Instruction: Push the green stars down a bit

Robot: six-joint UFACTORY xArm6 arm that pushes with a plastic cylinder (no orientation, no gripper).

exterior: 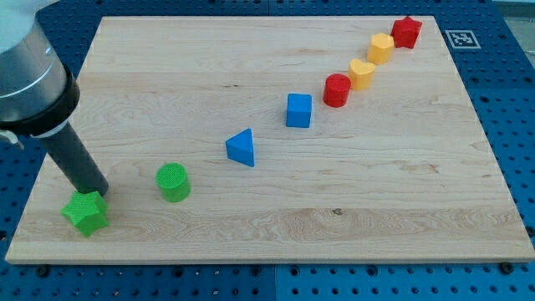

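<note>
A green star block (85, 212) lies near the board's bottom left corner. My tip (97, 191) rests just above it, at its upper right edge, touching or almost touching it. The dark rod slants up to the view's left from there. A green cylinder (174, 182) stands to the right of the star, apart from my tip.
A diagonal row of blocks runs up to the view's top right: blue triangle (242, 148), blue cube (298, 110), red cylinder (336, 90), two yellow blocks (361, 73) (381, 48), red star (406, 32). The wooden board (276, 226) ends just left of and below the star.
</note>
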